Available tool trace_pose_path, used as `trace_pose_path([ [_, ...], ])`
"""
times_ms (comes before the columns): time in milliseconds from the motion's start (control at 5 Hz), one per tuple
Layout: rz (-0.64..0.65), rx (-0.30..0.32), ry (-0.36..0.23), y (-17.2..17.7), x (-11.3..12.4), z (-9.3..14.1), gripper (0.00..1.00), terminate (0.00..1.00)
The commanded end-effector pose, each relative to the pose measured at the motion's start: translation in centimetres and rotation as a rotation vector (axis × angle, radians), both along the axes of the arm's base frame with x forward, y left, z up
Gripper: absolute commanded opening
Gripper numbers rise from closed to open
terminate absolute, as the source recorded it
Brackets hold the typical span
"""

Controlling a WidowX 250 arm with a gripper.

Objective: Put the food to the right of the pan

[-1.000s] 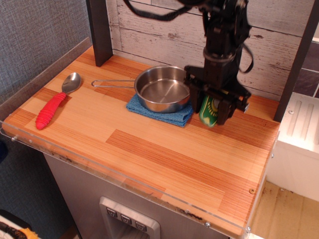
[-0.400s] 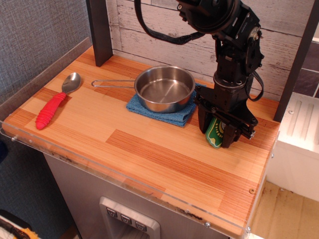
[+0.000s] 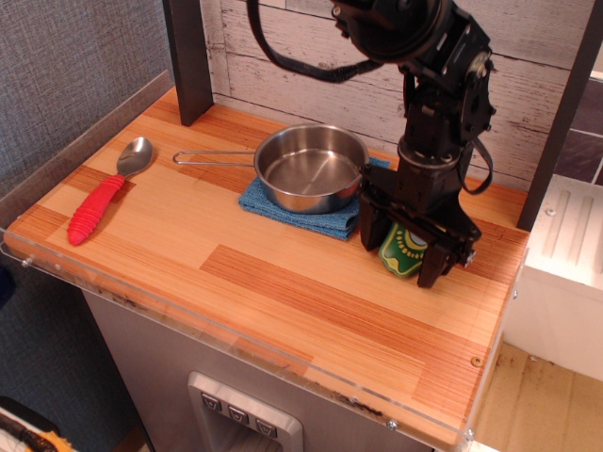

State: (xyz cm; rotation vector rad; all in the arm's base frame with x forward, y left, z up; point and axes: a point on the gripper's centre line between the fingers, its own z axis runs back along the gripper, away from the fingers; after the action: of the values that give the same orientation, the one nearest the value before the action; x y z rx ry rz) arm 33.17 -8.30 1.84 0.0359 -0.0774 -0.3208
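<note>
The small flat green toy food [image 3: 405, 251], with its yellow-green inner area and dark green rim, is sitting between the two black jaws of the robot arm, low over the wooden tabletop [image 3: 283, 282] and tilted so that its face is turning toward the camera. One jaw is standing at its left edge and the other at its lower right edge, so the jaws [image 3: 406, 256] are bracketing the food on both sides; whether they are pressing on it or standing just clear of it cannot be told, and whether the food's lower end is touching the tabletop cannot be told either.

The food is lying to the right of the small round shiny stainless-steel pan [image 3: 311, 168], near it but apart from it. The pan is sitting upright on a folded blue cloth [image 3: 311, 215], with its thin wire handle [image 3: 212, 157] pointing left across the wood. The cloth's right corner is reaching almost to the left jaw.

Well apart, at the left side of the tabletop, a metal spoon with a ribbed red handle [image 3: 102, 198] is lying flat, bowl toward the back. The black arm [image 3: 438, 113] is coming down from above, in front of the whitewashed plank wall [image 3: 311, 56].
</note>
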Motion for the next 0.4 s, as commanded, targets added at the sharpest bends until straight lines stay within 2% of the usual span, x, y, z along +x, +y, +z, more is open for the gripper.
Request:
trace_pose_path([
  [0,0.100,-0.034,-0.137,3.9,-1.0,8.9,1.00,0.00],
  [200,0.147,-0.038,-0.151,6.2,-2.8,11.5,1.00,0.00],
])
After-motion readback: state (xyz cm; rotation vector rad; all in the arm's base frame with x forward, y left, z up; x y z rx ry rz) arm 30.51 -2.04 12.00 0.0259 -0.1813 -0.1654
